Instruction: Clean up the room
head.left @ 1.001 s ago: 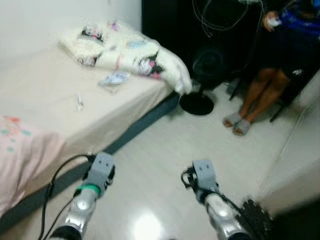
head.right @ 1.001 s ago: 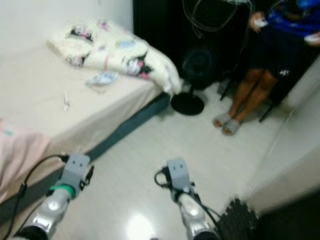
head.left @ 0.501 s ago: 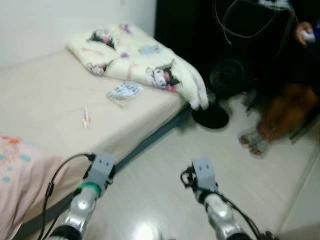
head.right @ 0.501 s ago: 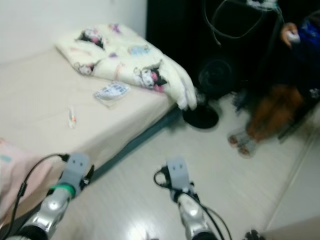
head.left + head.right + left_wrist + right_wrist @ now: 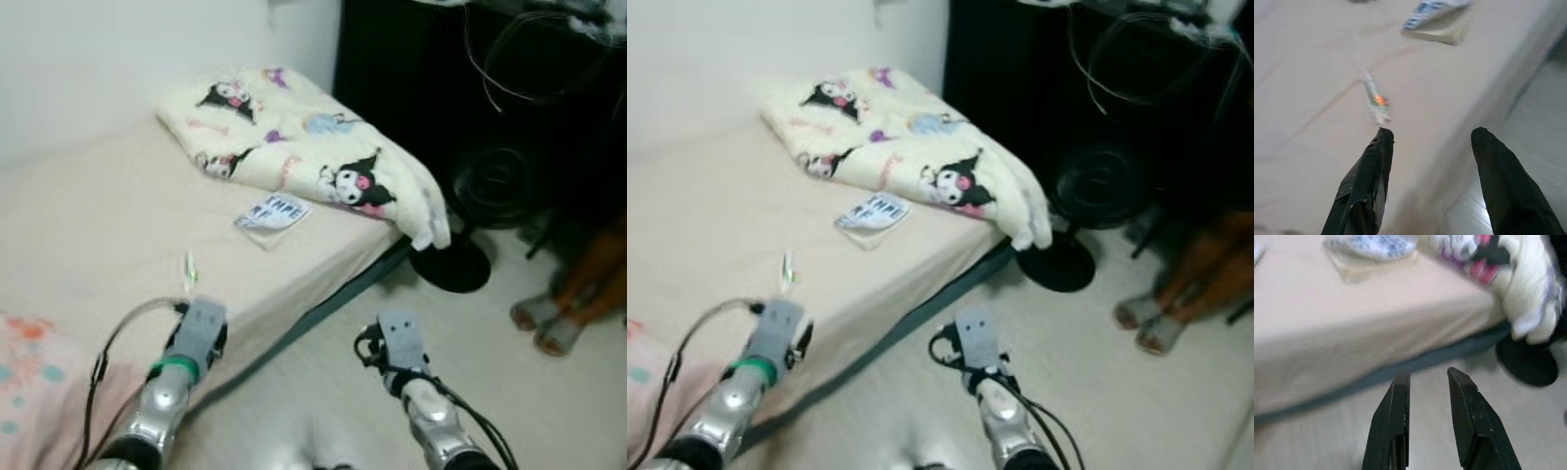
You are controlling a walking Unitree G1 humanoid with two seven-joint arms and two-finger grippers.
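The left gripper (image 5: 1432, 137), fingers spread wide and empty, hangs over the beige bed (image 5: 88, 245), near a small clear wrapper (image 5: 190, 266). Further right lie a flat printed packet (image 5: 272, 211) and a cartoon-print cream blanket (image 5: 313, 147). The right gripper (image 5: 1429, 377), narrowly parted, hangs above the pale floor (image 5: 509, 392). Likely approaching litter; next, line up on the wrapper. No bin or other container can be made out.

The right hand (image 5: 1427, 377) hangs over the pale floor (image 5: 1317, 440) just beside the bed (image 5: 1366, 318), its two black fingers (image 5: 1393, 426) a narrow gap apart with nothing between them. A dark strip runs along the foot of the bed. On the beige sheet lies a small packet (image 5: 1371, 247), blurred. A white blanket (image 5: 1508, 279) with pink and black prints droops over the bed's corner, near a round black fan base (image 5: 1528, 360) on the floor.
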